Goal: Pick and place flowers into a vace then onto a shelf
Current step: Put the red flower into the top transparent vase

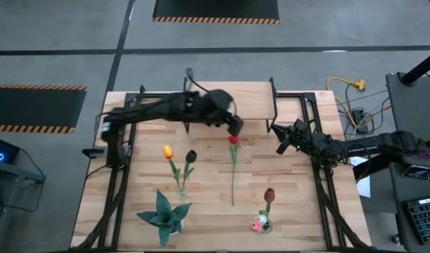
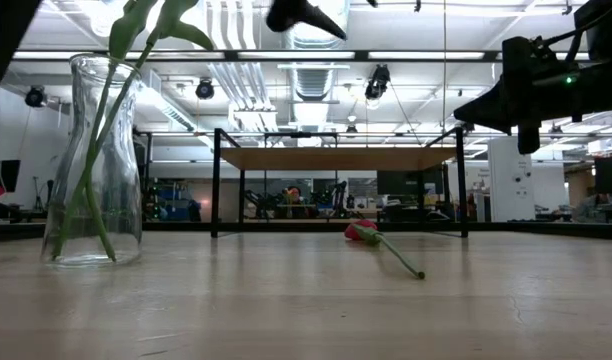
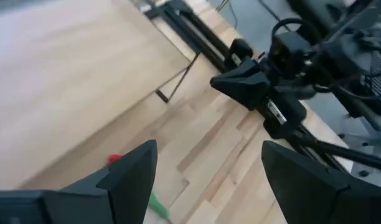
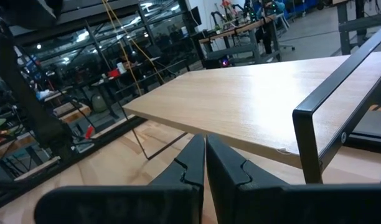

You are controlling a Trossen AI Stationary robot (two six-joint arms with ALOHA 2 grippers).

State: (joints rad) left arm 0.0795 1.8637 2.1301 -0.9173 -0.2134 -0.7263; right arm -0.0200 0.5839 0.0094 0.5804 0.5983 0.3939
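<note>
Left tool [image 1: 235, 127] hangs above the worktop [image 1: 299, 204], fingers spread wide and holding nothing, directly over the head of a red tulip [image 1: 234, 140] that lies flat with its stem running toward the near edge. In the left wrist view the two dark fingers [image 3: 131, 177] stand well apart, with a stub of green stem showing between them on the planks and the red head past the outer side of the left-hand one.

Right tool [image 1: 280, 147] waits at the right side of the worktop, just beside the shelf's right legs, its fingers pressed together and empty.

Shelf [image 1: 229, 105] stands at the far middle of the worktop with nothing on its board. Glass vase [image 1: 263, 223] stands to the left of the red tulip, already holding a yellow-orange tulip and a black one. A maroon tulip stands apart at the right front, beside a small white-pink item. A teal spiky plant [image 1: 162, 215] sits at the near left.

Judgement: the step in hand is the pick of the red tulip, with the filling of the vase partly done. The next move calls for a descent to stem level, a closing on the thin stem just below the head, and care that the fingers do not scrape the planks or push the flower aside.
</note>
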